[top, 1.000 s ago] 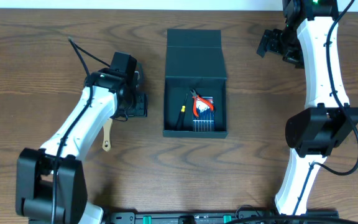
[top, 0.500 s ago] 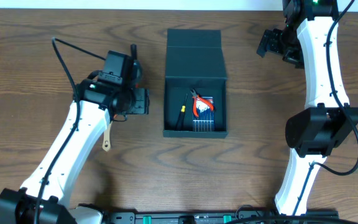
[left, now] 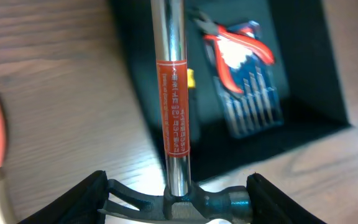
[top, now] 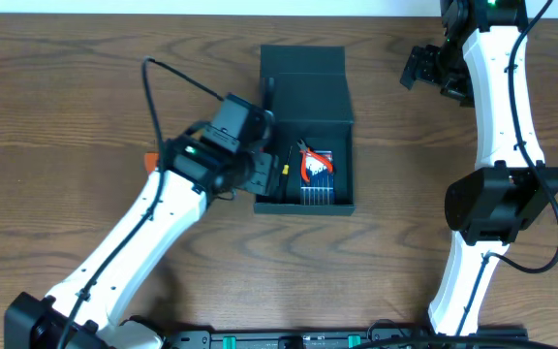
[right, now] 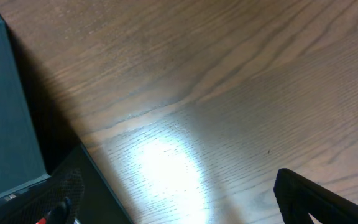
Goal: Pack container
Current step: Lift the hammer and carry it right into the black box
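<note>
While the open container (top: 303, 87) sits mid-desk with pliers (left: 241, 43) and a screwdriver set (left: 253, 106) inside, the left end effector (left: 180, 204) pinches a hammer (left: 168, 93) by its head above the container's left wall. The right end effector (top: 420, 68) hangs spread, well apart. Placing the hammer, packing the scraper and closing the lid look to be what is left.

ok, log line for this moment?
left pincer: shut on hammer | hammer: over left wall of container | right pincer: open, empty | container: open, red pliers inside
</note>
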